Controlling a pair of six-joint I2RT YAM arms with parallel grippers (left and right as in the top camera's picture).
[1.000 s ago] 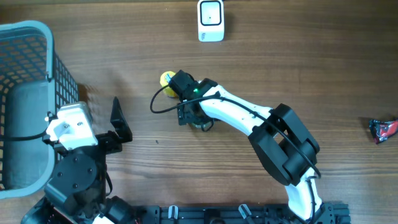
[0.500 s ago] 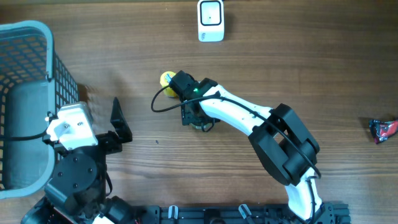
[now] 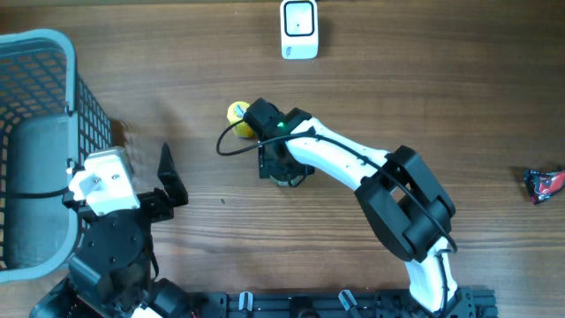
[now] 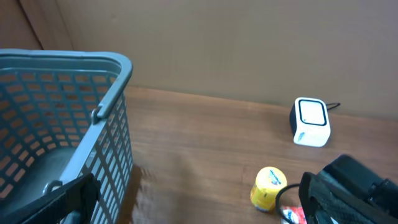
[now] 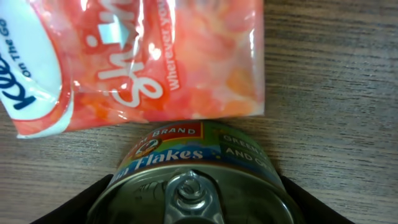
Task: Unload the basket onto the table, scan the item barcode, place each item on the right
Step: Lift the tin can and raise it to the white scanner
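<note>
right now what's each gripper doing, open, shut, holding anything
left gripper: open, empty
right gripper: closed on the flakes can

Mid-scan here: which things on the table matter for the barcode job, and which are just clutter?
In the job: flakes can, gripped by the right gripper; white scanner.
Lying about: yellow tub, orange packet, red wrapper, blue basket.

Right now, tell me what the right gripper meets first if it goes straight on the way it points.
The right gripper would meet the pull-tab can first, which sits between its fingers. Beyond the can lies the orange packet, though depth there is unclear.
</note>
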